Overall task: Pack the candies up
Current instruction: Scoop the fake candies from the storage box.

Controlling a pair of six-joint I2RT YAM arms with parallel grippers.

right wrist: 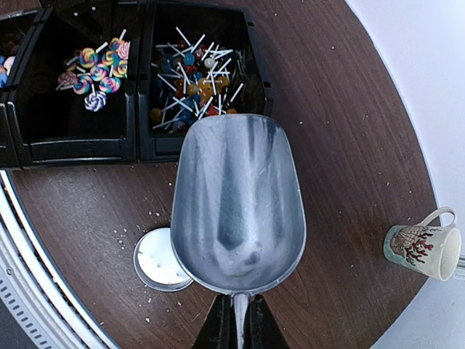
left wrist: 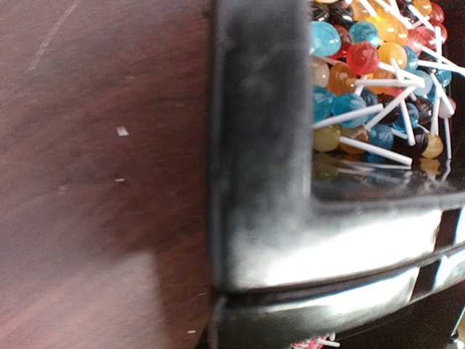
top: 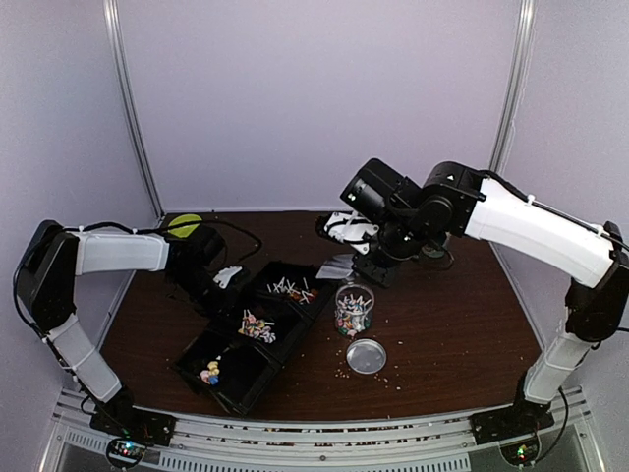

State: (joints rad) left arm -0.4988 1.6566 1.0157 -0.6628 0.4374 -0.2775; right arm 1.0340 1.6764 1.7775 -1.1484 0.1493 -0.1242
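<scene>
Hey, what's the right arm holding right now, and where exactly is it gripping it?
The right gripper holds an empty metal scoop, pinched by its thin handle.

The site is a robotics laboratory test cell. Indicators: plain pale wall panels (top: 314,98) joined by bare metal posts (top: 135,108) enclose the work area on three sides; a left arm (top: 118,253) and a right arm (top: 536,231) are bolted to a ribbed aluminium rail (top: 324,438) at the near edge of a dark wooden desk (top: 462,334); exposed cables (top: 251,236) run over the surface. Black bins (top: 231,379) of candies (top: 257,327) sit on the desk.
</scene>
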